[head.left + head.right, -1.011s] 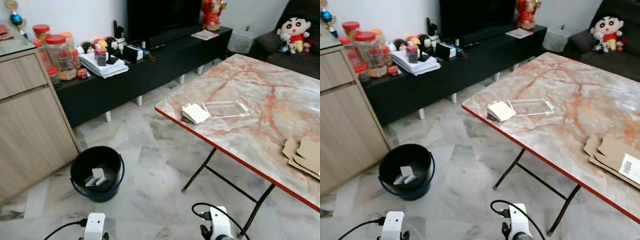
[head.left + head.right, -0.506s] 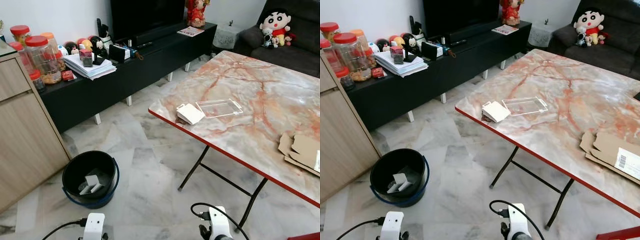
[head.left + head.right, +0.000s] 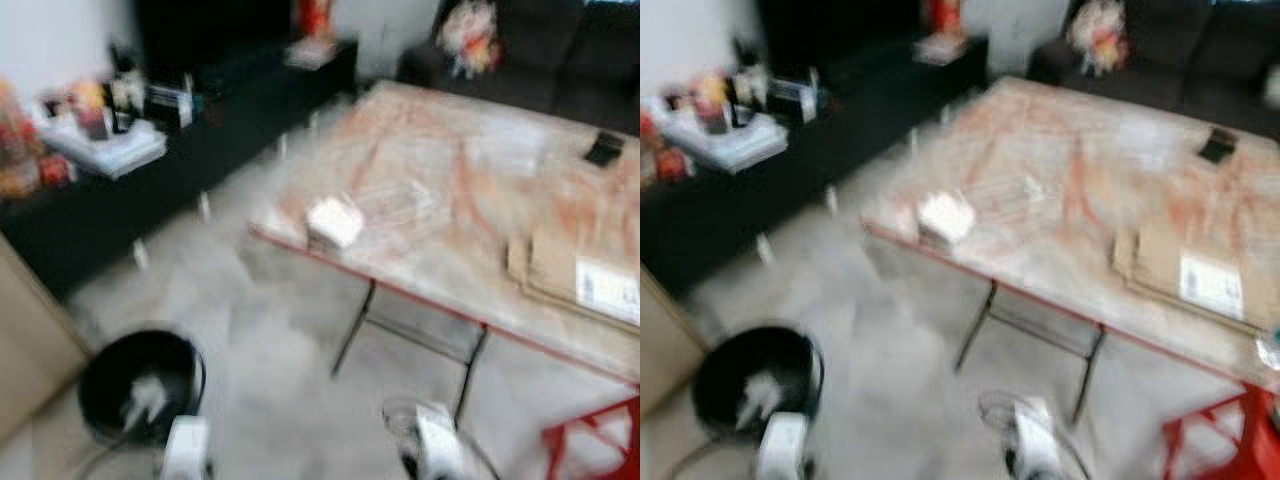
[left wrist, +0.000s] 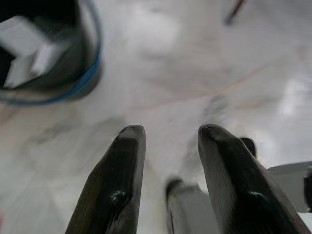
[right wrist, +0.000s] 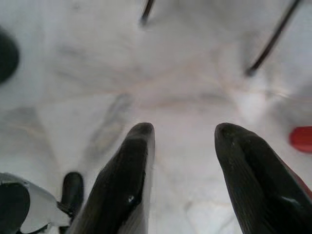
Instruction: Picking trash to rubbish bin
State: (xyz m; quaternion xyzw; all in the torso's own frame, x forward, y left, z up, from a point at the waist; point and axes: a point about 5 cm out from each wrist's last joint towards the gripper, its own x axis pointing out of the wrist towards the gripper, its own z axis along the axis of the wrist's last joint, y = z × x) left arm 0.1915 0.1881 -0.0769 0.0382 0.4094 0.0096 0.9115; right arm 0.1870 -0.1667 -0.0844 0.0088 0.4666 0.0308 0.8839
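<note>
The head views are blurred. A black rubbish bin (image 3: 140,385) stands on the pale marble floor (image 3: 270,360) at the lower left of the frame, with white scraps (image 3: 145,398) inside it. On the marble-patterned counter (image 3: 450,190), a small white piece of trash (image 3: 334,221) lies near the front left edge, just beside a clear plastic tray (image 3: 400,200); flattened cardboard (image 3: 580,275) lies toward the right. Both are well apart from the tools. The left tool (image 4: 168,134) hangs low over the floor, fingers apart and empty, the bin's blue rim (image 4: 73,87) near it. The right tool (image 5: 184,131) hangs likewise, fingers apart, holding nothing, above bare floor by the counter's legs (image 5: 273,39)
</note>
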